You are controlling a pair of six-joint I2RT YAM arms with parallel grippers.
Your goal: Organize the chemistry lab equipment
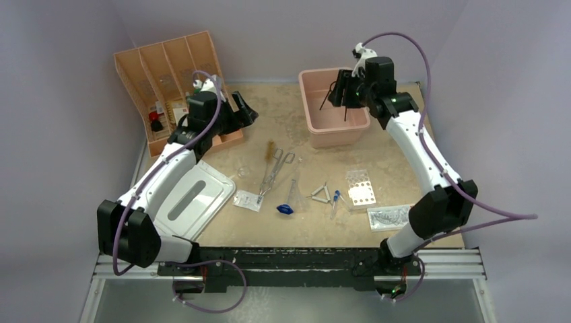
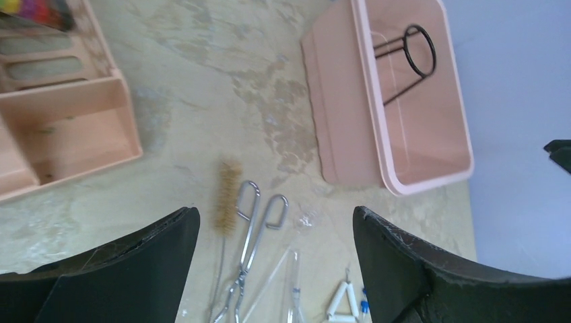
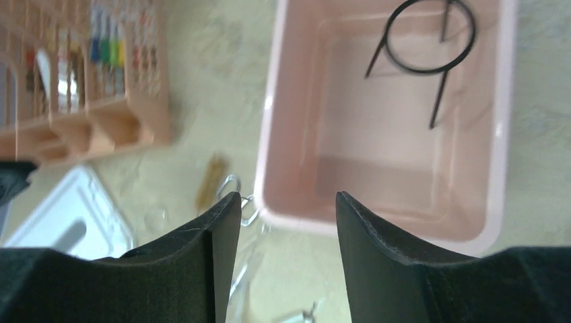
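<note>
The black wire ring tripod (image 3: 438, 94), a thin round ring on straight legs, is seen inside the pink tub (image 3: 273, 121), free of the right gripper (image 3: 288, 202), whose jaws are held apart above the tub's rim. On the bench (image 1: 283, 114) nearby, metal forceps (image 1: 275, 171), a brush (image 1: 269, 153) and a blue bulb (image 1: 285, 209) are spread. The left gripper (image 2: 275, 212) is held with its jaws apart and empty beside the orange tray (image 1: 168, 67).

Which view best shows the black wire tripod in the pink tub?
Left wrist: the black wire ring tripod shows whole, ring and legs, inside the pink tub. Right wrist shows it larger, but the frame edge cuts the ring. Top external shows only its small, thin legs and part of the ring.
</note>
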